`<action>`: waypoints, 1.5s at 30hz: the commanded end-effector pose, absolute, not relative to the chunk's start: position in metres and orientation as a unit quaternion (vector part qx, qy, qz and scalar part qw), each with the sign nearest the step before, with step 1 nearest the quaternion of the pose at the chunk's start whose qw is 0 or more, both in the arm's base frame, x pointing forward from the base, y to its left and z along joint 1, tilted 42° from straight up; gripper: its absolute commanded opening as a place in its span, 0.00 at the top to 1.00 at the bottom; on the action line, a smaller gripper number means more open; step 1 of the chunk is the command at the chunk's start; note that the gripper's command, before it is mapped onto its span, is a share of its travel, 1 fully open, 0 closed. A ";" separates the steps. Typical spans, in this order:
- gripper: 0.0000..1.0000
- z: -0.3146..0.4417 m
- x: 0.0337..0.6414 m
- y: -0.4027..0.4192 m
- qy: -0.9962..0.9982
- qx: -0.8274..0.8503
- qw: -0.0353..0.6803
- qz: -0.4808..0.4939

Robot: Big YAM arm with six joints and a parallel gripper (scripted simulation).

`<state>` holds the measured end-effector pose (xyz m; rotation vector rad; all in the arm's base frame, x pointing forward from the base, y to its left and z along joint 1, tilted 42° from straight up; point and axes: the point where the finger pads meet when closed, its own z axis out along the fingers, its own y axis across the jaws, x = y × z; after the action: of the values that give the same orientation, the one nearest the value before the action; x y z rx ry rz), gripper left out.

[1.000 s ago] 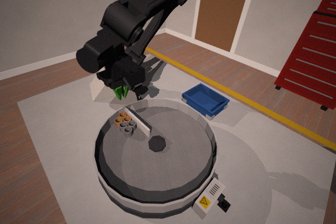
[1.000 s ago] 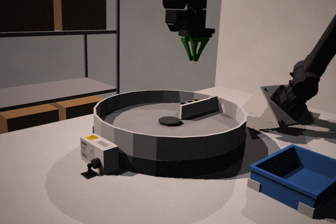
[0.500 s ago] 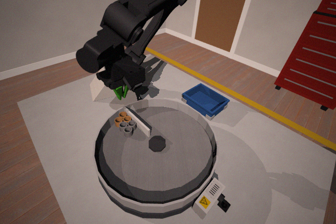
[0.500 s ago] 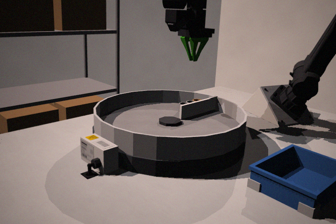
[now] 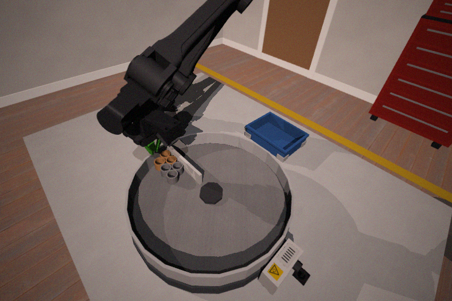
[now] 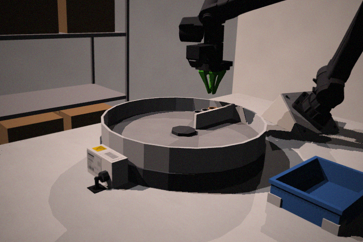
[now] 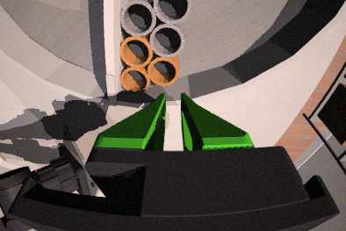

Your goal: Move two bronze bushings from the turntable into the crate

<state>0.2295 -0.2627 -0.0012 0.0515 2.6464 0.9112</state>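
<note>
Nearest in the exterior view, at lower right, is the open blue rectangular crate (image 5: 264, 141) (image 6: 305, 203); no bushing shows in it there or in the top view, where it sits right of centre. None of the two required transfers is done, as far as the pictures show.

Behind it, filling the middle of the exterior frame, stands the round grey turntable (image 5: 219, 228) (image 6: 155, 156) (image 7: 228, 28) with its raised rim. Farther across it, a straight white divider (image 5: 186, 164) (image 6: 215, 117) (image 7: 111, 15) partly screens the bushings from that side. The wrist view gives the count, in the upper middle of its frame: three short orange-bronze bushings (image 5: 158, 167) (image 6: 211, 107) (image 7: 122, 52), upright in a tight cluster beside the divider, and three grey metal bushings (image 5: 172, 180) (image 6: 197, 111) (image 7: 189, 8) farther up the frame.

Above the turntable's far side hangs the black gripper with green tapered fingers (image 5: 155, 152) (image 6: 210, 92). Its tips are drawn nearly together, with only a slim gap and nothing between them.

The work seems to be at the first approach. Both picks, both carries and both releases remain; one bronze piece and all three grey ones should finish on the turntable.
</note>
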 end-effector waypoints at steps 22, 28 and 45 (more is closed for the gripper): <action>0.87 0.012 0.240 -0.285 0.939 -0.009 0.194 0.284; 0.87 0.012 0.240 -0.285 0.939 -0.009 0.194 0.284; 0.87 -0.020 0.241 -0.252 0.934 0.006 0.180 0.308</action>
<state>0.2427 -0.2559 -0.0098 -0.0225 2.6369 0.8543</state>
